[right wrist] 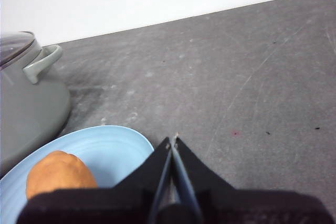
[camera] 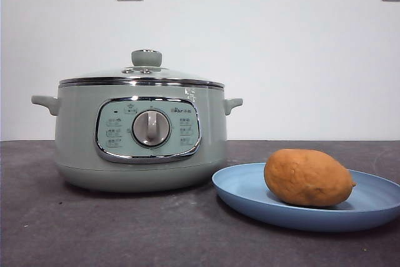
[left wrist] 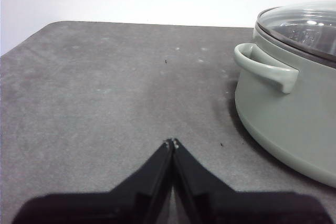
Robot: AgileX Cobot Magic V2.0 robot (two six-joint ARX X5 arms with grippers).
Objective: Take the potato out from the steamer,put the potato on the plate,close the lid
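Dark grey tabletop (camera: 125, 229): orange-brown oval potato (camera: 307, 177) on light-blue plate (camera: 375, 207), 3 o'clock of lidded sage-green steamer (camera: 140, 136); potato probably firm, moderately heavy, best pinched mid-girth. My left gripper (left wrist: 172, 142) and right gripper (right wrist: 172, 138) clenched, empty.

Both grippers' fingers (left wrist: 157, 174) (right wrist: 191, 174) matte black – broad wedges tapering to thin, pale-flecked tips

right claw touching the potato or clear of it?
Apart. In the right wrist view the shut right claw sits above bare table, and the orange-brown oval potato lies off to the side on the light-blue round plate.

Plate (camera: 250, 198) rim cut off rt.
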